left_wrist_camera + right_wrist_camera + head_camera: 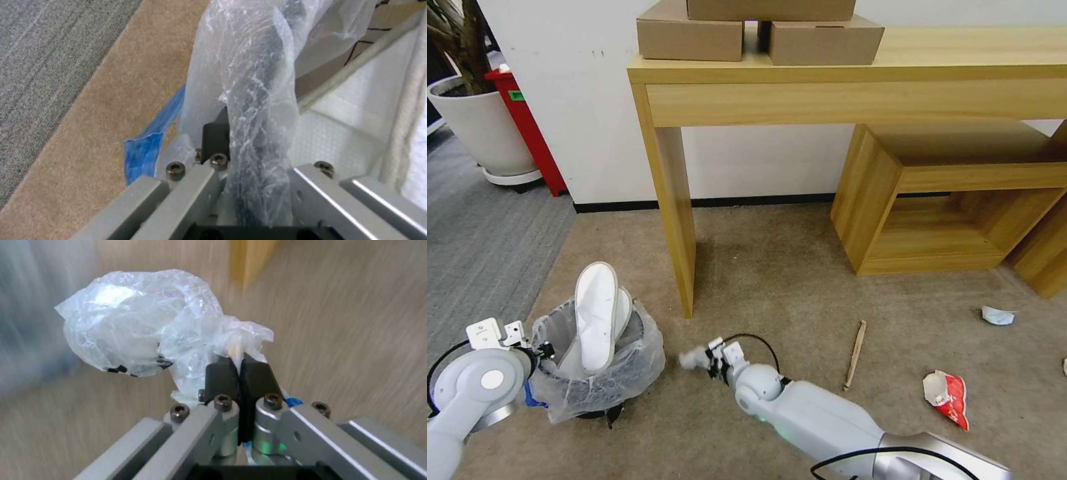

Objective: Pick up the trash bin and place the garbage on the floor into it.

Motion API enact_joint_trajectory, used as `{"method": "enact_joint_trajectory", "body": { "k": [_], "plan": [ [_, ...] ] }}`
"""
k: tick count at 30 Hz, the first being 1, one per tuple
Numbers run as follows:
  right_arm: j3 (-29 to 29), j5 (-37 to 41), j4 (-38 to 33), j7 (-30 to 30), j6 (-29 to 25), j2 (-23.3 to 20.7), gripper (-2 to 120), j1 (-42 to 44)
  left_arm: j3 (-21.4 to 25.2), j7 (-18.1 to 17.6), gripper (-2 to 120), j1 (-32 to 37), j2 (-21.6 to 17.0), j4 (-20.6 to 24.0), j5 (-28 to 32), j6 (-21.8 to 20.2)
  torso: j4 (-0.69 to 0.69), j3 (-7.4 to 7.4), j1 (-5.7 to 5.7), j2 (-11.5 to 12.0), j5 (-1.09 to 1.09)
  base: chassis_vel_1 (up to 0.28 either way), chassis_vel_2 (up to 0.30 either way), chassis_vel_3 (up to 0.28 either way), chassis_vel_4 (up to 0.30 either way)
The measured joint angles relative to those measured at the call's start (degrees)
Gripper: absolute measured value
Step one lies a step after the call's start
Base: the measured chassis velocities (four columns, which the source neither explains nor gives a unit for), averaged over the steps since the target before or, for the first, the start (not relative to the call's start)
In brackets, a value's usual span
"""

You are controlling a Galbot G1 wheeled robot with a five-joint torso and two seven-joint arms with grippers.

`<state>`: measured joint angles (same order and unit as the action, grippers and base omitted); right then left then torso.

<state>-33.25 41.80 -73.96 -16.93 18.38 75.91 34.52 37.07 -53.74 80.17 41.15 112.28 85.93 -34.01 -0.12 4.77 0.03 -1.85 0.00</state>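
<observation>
Step in hand: carrying litter to the trash bin (597, 373).

- Trash bin: on the floor (774, 267) just beside the wooden surface (840, 87)'s leg; two white slippers (597, 313) stood upright inside.
- Left hand (249, 146): clamped on the bin's bag-covered rim, at its side away from the leg.
- Right hand (238, 373): pinched shut on a crumpled clear plastic wad (138, 323), near the bin on its leg side.
- Wooden stick (854, 347), red wrapper (947, 397), blue wrapper (998, 316): on the floor, well apart from the bin.

Next move, by judgement: bring the wad over the bin's mouth, then release.

The wrist views showed both grips closely; the head view showed the remaining litter.
</observation>
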Motion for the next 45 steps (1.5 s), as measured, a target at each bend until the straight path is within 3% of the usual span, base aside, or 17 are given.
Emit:
{"method": "enact_joint_trajectory", "body": {
  "k": [3,5,6,7,10,11,13,20,30,45],
  "plan": [
    [2.7,-0.7,-5.0,0.9,-2.6,-2.5,0,-0.8,-0.1,0.0,0,0.0,0.0,0.0,0.0,0.0,0.0,0.0,0.0,0.0,0.0,0.0,0.0,0.0,0.0],
    [4.4,-0.6,-8.5,2.4,-5.7,-4.8,0,-1.6,-0.1,0.0,0,0.0,0.0,0.1,0.1,0.0,-0.02,0.0,0.0,0.0,0.0,0.0,0.0,0.0,0.0],
    [6.1,-0.1,-11.0,6.1,-10.4,-6.6,0,-2.3,-0.3,0.0,0,0.0,0.0,0.1,0.1,-0.1,-0.02,0.0,0.0,0.0,0.0,0.0,0.0,0.0,0.0],
    [6.1,-0.1,-11.0,6.1,-10.4,-6.6,0,-2.3,-0.3,0.0,0,0.0,0.0,0.1,0.1,-0.1,-0.02,0.0,0.0,0.0,0.0,0.0,0.0,0.0,0.0],
    [8.3,1.7,-13.8,20.1,-24.4,-8.9,0,-3.6,-0.4,0.0,0,-0.1,0.2,-0.1,0.1,-0.1,-0.01,0.0,0.0,0.0,0.0,0.0,0.0,0.0,0.0],
    [8.3,1.7,-13.8,20.1,-24.4,-8.9,0,-3.6,-0.4,0.0,0,-0.1,0.2,-0.1,0.1,-0.1,-0.01,0.0,0.0,0.0,0.0,0.0,0.0,0.0,0.0],
    [8.4,6.5,-17.6,26.9,-28.4,-9.9,0,-4.6,-0.6,0.0,0,-0.3,0.3,-0.1,0.2,-0.1,-0.01,0.0,0.0,0.0,0.01,0.0,0.0,0.0,0.0],
    [2.9,14.1,-21.9,32.9,-29.3,-6.8,0,-6.1,-1.0,0.0,0,-0.9,1.1,-0.1,0.5,-0.1,0.01,0.0,0.0,0.0,-0.01,0.0,0.0,0.0,0.0],
    [-6.5,15.4,-13.6,31.6,-27.7,-0.9,0,-6.5,-1.1,-0.7,0,-2.2,1.1,0.2,2.2,0.0,0.0,0.0,0.0,0.0,-0.01,0.0,0.0,0.0,0.0],
    [-9.3,14.4,-7.9,30.0,-29.1,2.2,0,-6.2,-1.3,-0.9,0,-1.9,1.3,0.4,2.4,0.0,-0.01,0.0,0.0,0.0,-0.01,0.0,0.0,0.0,0.0]
  ]
}}
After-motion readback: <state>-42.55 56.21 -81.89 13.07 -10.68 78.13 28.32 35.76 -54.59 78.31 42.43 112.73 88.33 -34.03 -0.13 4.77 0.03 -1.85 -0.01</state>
